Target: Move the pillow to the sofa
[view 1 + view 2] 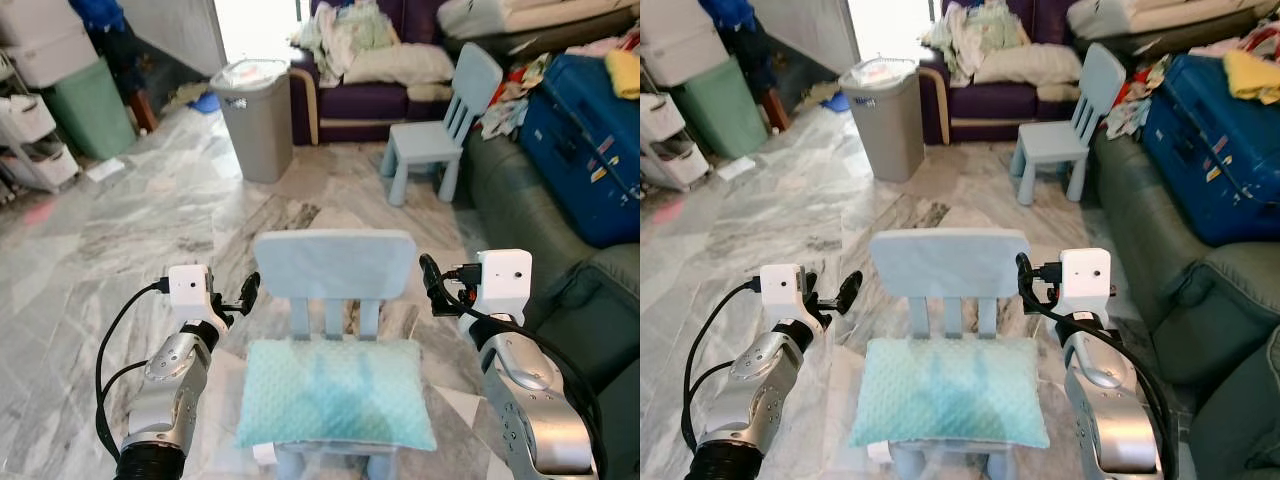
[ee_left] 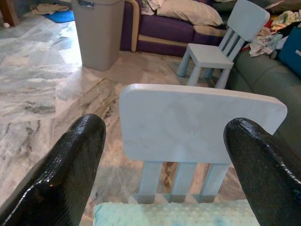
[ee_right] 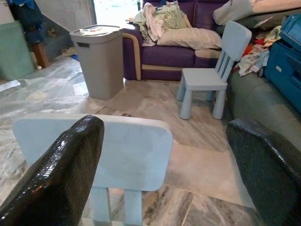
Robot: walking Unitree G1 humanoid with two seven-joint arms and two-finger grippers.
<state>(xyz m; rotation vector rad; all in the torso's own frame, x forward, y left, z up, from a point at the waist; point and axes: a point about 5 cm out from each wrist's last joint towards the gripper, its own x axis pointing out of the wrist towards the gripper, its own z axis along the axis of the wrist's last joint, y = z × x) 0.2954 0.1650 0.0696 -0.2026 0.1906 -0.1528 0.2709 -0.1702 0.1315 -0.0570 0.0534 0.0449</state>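
The pillow (image 1: 335, 392) covers the seat of the small blue chair (image 1: 335, 266) — left gripper (image 1: 243, 295) and right gripper (image 1: 432, 283) flank its backrest, both spread wide, holding nothing.

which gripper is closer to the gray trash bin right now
Left. The left gripper hovers open beside the near chair's left edge, on the trash bin's side. The right gripper, also open, sits across the chair, farther away.
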